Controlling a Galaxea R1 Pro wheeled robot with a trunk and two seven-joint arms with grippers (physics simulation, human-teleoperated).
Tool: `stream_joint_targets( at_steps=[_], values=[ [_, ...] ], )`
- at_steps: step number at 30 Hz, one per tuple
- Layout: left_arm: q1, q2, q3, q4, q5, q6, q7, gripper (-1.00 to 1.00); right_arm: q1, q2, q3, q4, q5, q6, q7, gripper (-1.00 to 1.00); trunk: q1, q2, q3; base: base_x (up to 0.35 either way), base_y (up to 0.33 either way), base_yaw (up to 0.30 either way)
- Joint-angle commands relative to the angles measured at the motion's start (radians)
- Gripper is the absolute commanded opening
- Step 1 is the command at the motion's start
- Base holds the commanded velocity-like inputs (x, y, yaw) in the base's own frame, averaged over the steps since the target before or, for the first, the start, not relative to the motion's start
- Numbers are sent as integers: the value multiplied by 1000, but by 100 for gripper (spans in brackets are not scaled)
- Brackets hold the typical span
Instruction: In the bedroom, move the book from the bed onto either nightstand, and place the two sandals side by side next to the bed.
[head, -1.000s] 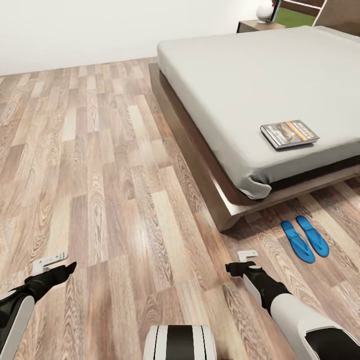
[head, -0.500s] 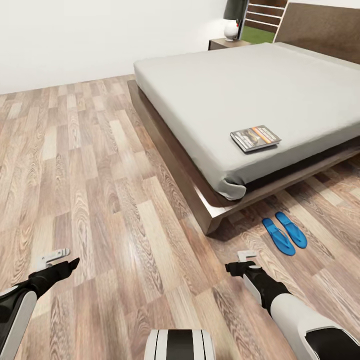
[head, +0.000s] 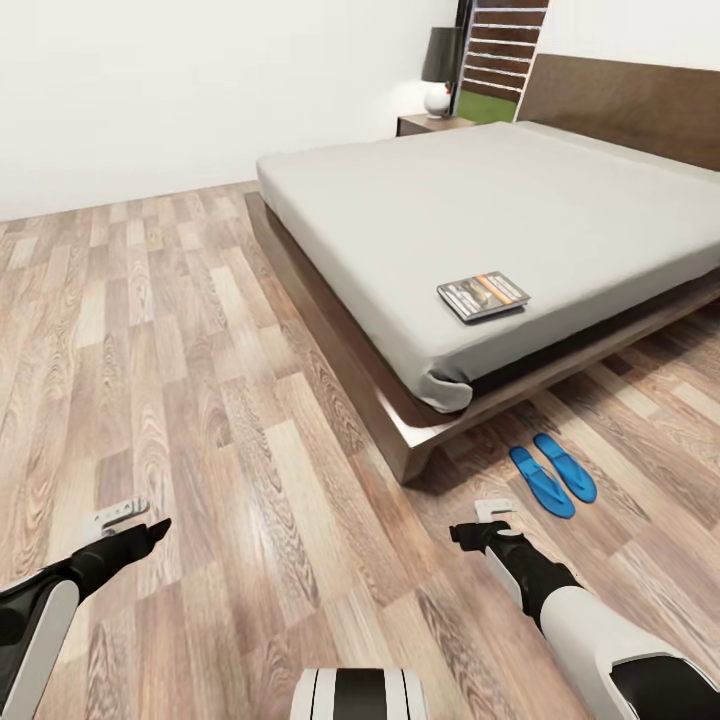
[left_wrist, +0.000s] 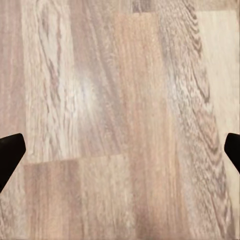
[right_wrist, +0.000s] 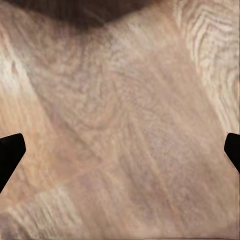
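The book (head: 483, 296), dark with an orange band, lies flat near the foot corner of the bed's grey mattress (head: 470, 190). The two blue sandals (head: 552, 474) lie side by side on the wood floor just off that corner of the dark bed frame (head: 400, 440). One nightstand (head: 430, 123) stands beyond the bed, by the headboard (head: 625, 105). My left gripper (head: 140, 522) (left_wrist: 120, 155) and right gripper (head: 480, 524) (right_wrist: 120, 155) hang low over bare floor, both open and holding nothing. The right one is a short way from the sandals.
A lamp (head: 440, 70) with a dark shade stands on the nightstand, next to a tall window (head: 500, 55) showing slats. A white wall (head: 200, 90) closes the room behind. Wood-plank floor (head: 180, 350) spreads wide to the left of the bed.
The whole picture has shifted: the camera has moved, so the bed, book and sandals sit further left and more headboard and window show. My right arm holds the same pose; the left has moved slightly to the right in the view.
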Motion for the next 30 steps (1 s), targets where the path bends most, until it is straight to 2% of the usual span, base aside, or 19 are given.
stream_joint_targets(
  at_steps=[1,7,13,20,30],
  values=[
    [0,-5,0,-1,11,4,6,100,0,-1,8,-2,-10,5,-5,100,-1,0,3,0,0,-266],
    [0,-14,-7,-1,11,2,13,100,0,-2,8,-2,-11,6,-5,100,-3,1,26,0,0,-254],
    [0,-14,-8,-1,11,1,13,100,0,-2,8,-2,-10,6,-6,100,-6,3,50,-64,44,-68],
    [0,-15,-9,-1,11,1,8,100,0,-2,8,-2,-10,6,-7,100,-9,4,77,-199,202,-28],
    [0,-15,-10,-1,11,1,8,100,0,-2,6,-2,-10,6,-7,100,-14,7,113,-187,211,-194]
  ],
)
